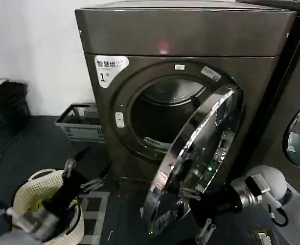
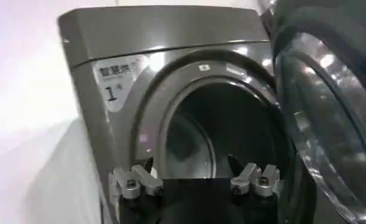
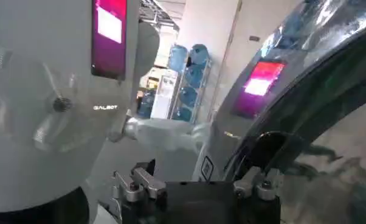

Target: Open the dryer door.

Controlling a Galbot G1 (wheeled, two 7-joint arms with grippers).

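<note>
The dryer door (image 1: 188, 153) stands swung out on its right hinge, its wide chrome rim facing me edge-on. The round drum opening (image 1: 160, 117) behind it is uncovered. My right gripper (image 1: 193, 210) sits low against the outer face of the door, open, with nothing between its fingers. In the right wrist view that gripper (image 3: 198, 173) faces the mirror-like rim (image 3: 329, 67). My left gripper (image 1: 83, 173) hovers open in front of the dryer's lower left corner. In the left wrist view the left gripper (image 2: 189, 167) points into the dark drum (image 2: 225, 134), with the door (image 2: 329, 115) beside it.
A cream laundry basket (image 1: 24, 196) with clothes stands on the floor under my left arm. A grey crate (image 1: 81, 122) lies by the wall left of the dryer. A second machine (image 1: 298, 127) with its own chrome door stands close on the right.
</note>
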